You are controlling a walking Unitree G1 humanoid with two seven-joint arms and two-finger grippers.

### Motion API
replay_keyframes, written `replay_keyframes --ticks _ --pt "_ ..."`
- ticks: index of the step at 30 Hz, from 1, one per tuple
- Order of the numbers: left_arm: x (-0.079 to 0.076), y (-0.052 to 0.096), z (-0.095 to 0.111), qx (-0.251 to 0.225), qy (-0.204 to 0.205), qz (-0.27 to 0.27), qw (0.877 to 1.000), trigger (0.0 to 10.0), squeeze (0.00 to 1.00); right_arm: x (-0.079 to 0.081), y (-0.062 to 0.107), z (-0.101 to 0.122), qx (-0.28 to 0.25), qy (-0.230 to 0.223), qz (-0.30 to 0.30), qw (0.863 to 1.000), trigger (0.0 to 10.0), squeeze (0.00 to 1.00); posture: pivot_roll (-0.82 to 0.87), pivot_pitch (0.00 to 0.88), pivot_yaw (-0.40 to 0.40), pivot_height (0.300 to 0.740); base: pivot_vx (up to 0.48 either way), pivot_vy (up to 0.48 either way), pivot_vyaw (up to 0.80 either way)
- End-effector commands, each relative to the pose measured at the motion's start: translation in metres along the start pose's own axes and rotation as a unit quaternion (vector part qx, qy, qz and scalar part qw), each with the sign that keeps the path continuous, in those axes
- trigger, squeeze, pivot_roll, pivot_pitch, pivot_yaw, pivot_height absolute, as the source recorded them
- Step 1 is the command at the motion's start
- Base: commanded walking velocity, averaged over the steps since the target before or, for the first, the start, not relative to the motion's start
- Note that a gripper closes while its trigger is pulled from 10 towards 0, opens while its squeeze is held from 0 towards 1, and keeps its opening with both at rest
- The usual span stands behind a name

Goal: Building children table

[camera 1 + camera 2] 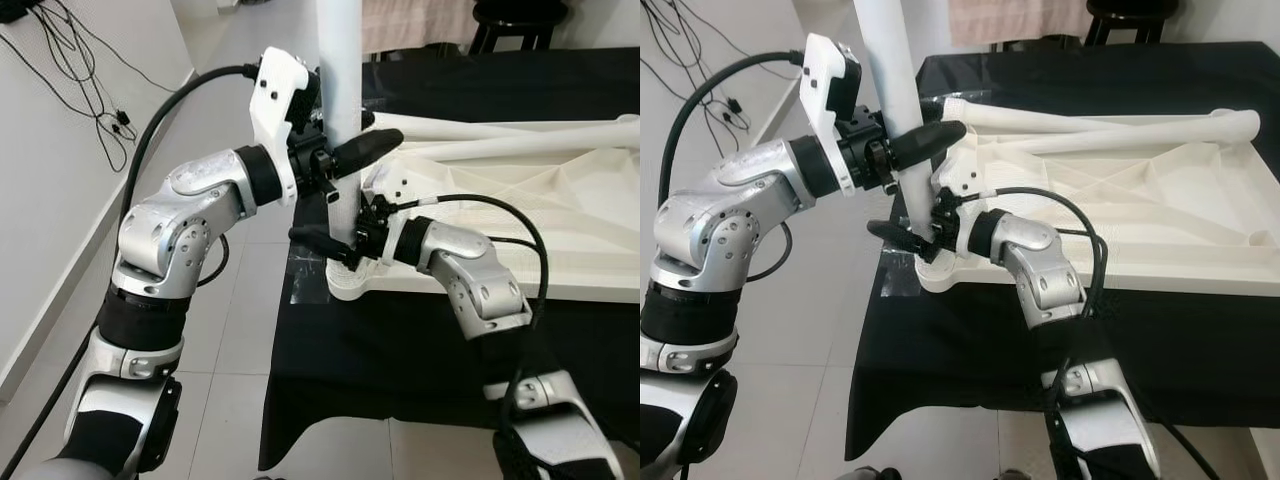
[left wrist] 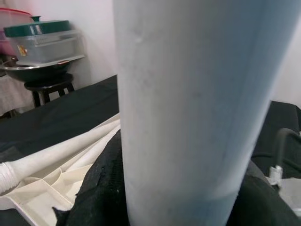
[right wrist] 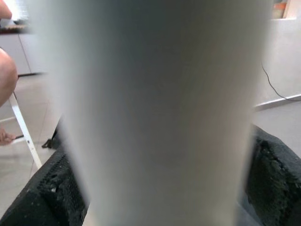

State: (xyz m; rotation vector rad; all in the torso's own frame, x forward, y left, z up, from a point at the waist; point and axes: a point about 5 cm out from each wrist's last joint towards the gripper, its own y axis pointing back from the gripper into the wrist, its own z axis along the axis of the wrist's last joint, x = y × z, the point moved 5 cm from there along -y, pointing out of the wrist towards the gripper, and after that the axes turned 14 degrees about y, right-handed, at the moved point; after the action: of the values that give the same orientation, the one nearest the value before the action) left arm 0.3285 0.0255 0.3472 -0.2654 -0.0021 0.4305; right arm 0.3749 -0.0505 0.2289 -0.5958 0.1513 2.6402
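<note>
Holding white table leg [image 1: 340, 60] upright in corner socket [image 1: 350, 282] of upturned white tabletop [image 1: 520, 215], which lies underside up on black-draped counter [image 1: 390, 350]. Our left gripper [image 1: 335, 160] clamps fingers round leg higher up; our right gripper [image 1: 335, 245] clamps fingers round leg just above socket. Two more legs [image 1: 1090, 125] lie loose across tabletop, not yet fitted. We judge task early: first leg going in, whether seated fully we cannot tell; remaining legs left.

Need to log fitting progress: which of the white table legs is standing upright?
The leg clamped by both tools, standing in the tabletop's corner socket; the other legs lie flat across it.
</note>
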Motion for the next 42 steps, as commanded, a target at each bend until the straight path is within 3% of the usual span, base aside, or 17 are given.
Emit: replay_keyframes --ticks 1,3,4,6,7,17,18,19,20,21,25,26,29,30,33,36,42 --pt "-0.019 -0.006 0.001 -0.004 0.010 -0.045 0.999 0.0 0.00 0.012 -0.014 0.004 -0.007 0.008 0.037 0.999 10.0 0.00 0.04 0.147 0.073 0.740 0.000 0.000 0.00" --pt "-0.018 -0.006 0.001 -0.005 0.011 -0.042 0.999 0.0 0.00 0.009 -0.016 0.004 -0.006 0.005 0.046 0.999 10.0 0.00 0.04 0.151 0.070 0.740 0.000 0.000 0.00" --pt "-0.017 -0.006 0.000 -0.006 0.012 -0.038 0.999 0.0 0.00 0.008 -0.017 0.004 -0.010 0.000 0.058 0.998 5.8 0.00 0.04 0.153 0.067 0.740 0.000 0.000 0.00" --pt "-0.017 -0.006 0.000 -0.006 0.012 -0.038 0.999 0.0 0.00 0.008 -0.017 0.004 -0.010 0.000 0.058 0.998 5.8 0.00 0.04 0.153 0.067 0.740 0.000 0.000 0.00" --pt "-0.015 -0.005 0.000 -0.007 0.013 -0.033 0.999 0.0 0.00 0.008 -0.018 0.005 -0.016 -0.009 0.071 0.997 0.0 0.00 0.04 0.160 0.063 0.740 0.000 0.000 0.00" --pt "0.002 -0.006 0.005 -0.020 0.013 -0.002 1.000 0.0 0.00 0.006 -0.023 0.007 -0.027 -0.009 0.104 0.994 0.0 0.00 0.02 0.176 0.038 0.740 0.000 0.000 0.00" --pt "0.005 -0.006 0.005 -0.022 0.018 0.003 1.000 2.5 1.00 0.004 -0.024 0.008 -0.030 -0.012 0.094 0.995 0.0 0.00 0.01 0.176 0.039 0.740 0.000 0.000 0.00" --pt "0.009 -0.005 0.005 -0.022 0.016 0.010 1.000 7.8 1.00 0.000 -0.025 0.008 -0.029 -0.017 0.078 0.996 0.0 0.00 0.01 0.176 0.037 0.740 0.000 0.000 0.00" --pt "0.009 -0.005 0.005 -0.022 0.016 0.010 1.000 7.8 1.00 0.000 -0.025 0.008 -0.029 -0.017 0.078 0.996 0.0 0.00 0.01 0.176 0.037 0.740 0.000 0.000 0.00" --pt "0.017 -0.007 0.007 -0.026 0.012 0.031 0.999 10.0 1.00 -0.007 -0.026 0.003 -0.018 -0.027 0.040 0.999 0.0 0.00 0.01 0.176 0.037 0.740 0.000 0.000 0.00" --pt "0.022 -0.009 0.008 -0.025 0.006 0.049 0.998 10.0 0.95 -0.019 -0.025 -0.007 0.001 -0.064 -0.036 0.997 0.0 0.00 -0.01 0.176 0.025 0.740 0.000 0.000 0.00" --pt "0.024 -0.009 0.010 -0.028 0.006 0.054 0.998 10.0 0.00 -0.023 -0.024 -0.013 0.008 -0.077 -0.076 0.994 0.0 0.00 -0.01 0.176 0.011 0.740 0.000 0.000 0.00" --pt "0.025 -0.008 0.013 -0.031 0.002 0.062 0.998 10.0 0.00 -0.027 -0.021 -0.022 0.016 -0.104 -0.151 0.983 0.0 0.00 -0.01 0.174 0.008 0.740 0.000 0.000 0.00" --pt "0.027 -0.007 0.015 -0.035 0.000 0.067 0.997 10.0 0.00 -0.032 -0.013 -0.030 0.022 -0.123 -0.262 0.957 0.0 0.00 -0.01 0.172 0.010 0.740 0.000 0.000 0.00" --pt "0.028 -0.003 0.019 -0.038 -0.002 0.070 0.997 10.0 0.00 0.027 -0.013 -0.037 0.028 -0.150 -0.301 0.941 0.0 0.00 0.01 0.180 0.033 0.740 0.000 0.000 0.00" --pt "0.027 -0.003 0.020 -0.036 -0.004 0.066 0.997 10.0 0.00 0.050 -0.016 -0.032 0.025 -0.149 -0.298 0.943 0.0 0.00 0.00 0.160 0.040 0.740 0.000 0.000 0.00" --pt "0.022 -0.007 0.018 -0.034 -0.007 0.057 0.998 10.0 0.00 0.046 -0.023 -0.031 0.023 -0.128 -0.297 0.946 0.0 0.00 0.01 0.149 0.034 0.740 0.000 0.000 0.00"
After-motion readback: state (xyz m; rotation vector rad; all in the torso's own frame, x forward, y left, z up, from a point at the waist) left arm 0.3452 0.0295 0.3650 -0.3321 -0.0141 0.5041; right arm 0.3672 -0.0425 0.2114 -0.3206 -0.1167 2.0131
